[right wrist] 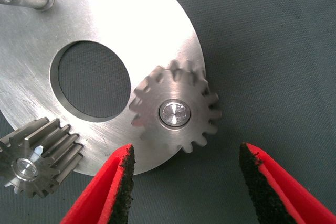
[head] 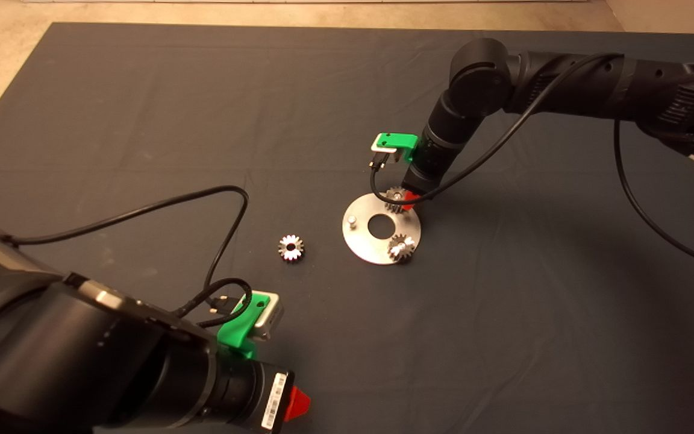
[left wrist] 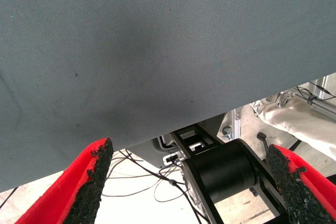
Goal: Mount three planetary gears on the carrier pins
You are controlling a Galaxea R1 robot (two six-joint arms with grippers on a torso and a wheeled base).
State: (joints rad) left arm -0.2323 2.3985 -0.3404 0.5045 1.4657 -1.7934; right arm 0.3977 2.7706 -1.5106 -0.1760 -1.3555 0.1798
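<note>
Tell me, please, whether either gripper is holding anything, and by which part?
Nothing is held: the right gripper is open beside a seated planetary gear; the left gripper is open and empty.

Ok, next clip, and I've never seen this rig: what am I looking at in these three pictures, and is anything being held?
It is a two-armed robot at a table covered by a dark mat. The big picture looks down from above; the other two come from cameras on each wrist.

On the mat lies a silver disc with upright pins. Two gears already sit on pins, one pin is bare, and a third gear lies loose beside the disc.

The right claw hovers open over the mounted gear, holding nothing. The left claw waits at the lower left, open and empty; its camera shows the mat's edge and the robot's base.
</note>
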